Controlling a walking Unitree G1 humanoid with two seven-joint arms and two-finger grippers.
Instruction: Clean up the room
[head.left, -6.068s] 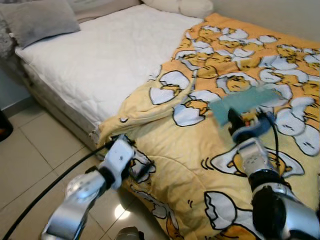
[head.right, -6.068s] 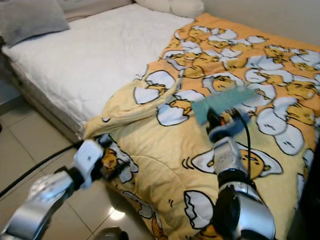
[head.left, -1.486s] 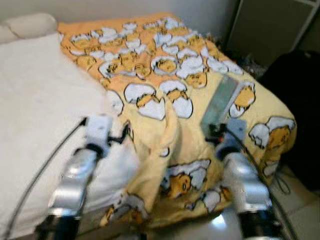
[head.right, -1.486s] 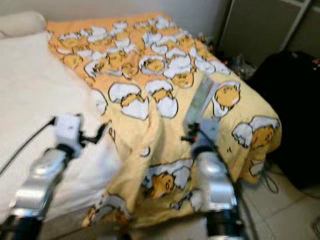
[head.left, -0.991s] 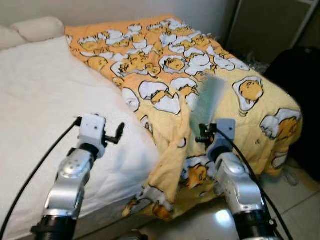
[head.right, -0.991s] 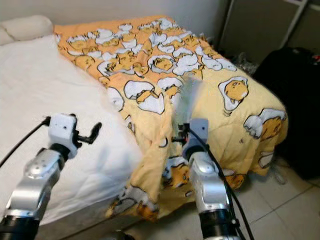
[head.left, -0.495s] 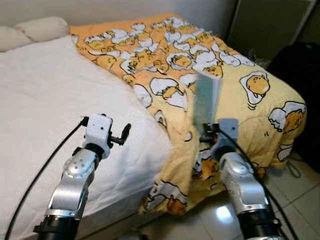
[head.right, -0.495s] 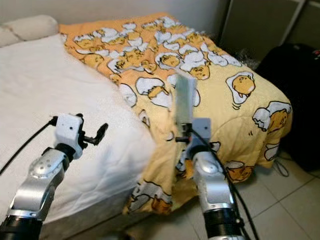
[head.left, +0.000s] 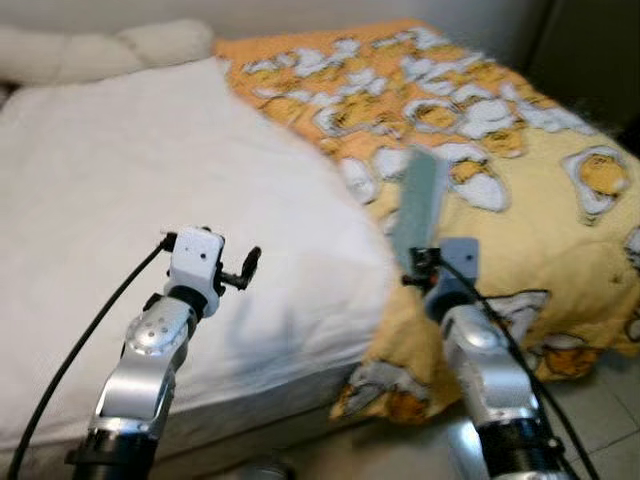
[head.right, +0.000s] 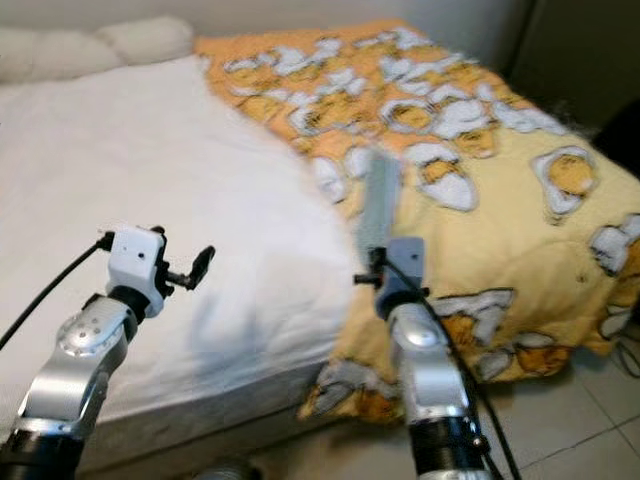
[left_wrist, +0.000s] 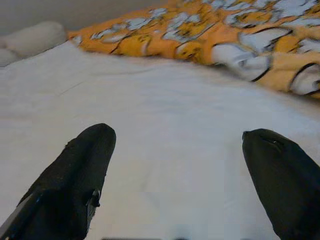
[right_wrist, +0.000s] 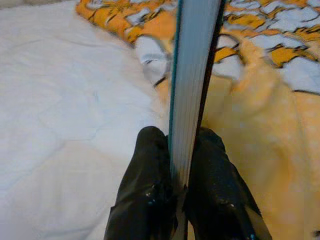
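Note:
A thin teal book (head.left: 421, 203) stands upright, pinched between the fingers of my right gripper (head.left: 412, 262), which is shut on it over the bed's edge. In the right wrist view the book (right_wrist: 194, 75) shows edge-on with a black fingertip (right_wrist: 150, 165) on each side. My left gripper (head.left: 247, 268) hangs open above the white mattress (head.left: 150, 200), with nothing between its fingers (left_wrist: 80, 170). An orange-yellow blanket with egg cartoons (head.left: 520, 170) covers the right half of the bed and droops over its corner.
Pale pillows (head.left: 100, 45) lie along the head of the bed by the wall. Tiled floor (head.left: 610, 400) runs past the bed's right corner. A black cable (head.left: 70, 365) trails from my left arm.
The view has swung left, so the dark bag at the right is out of frame and more white mattress shows. Both grippers keep their states; the book stays pinched upright.

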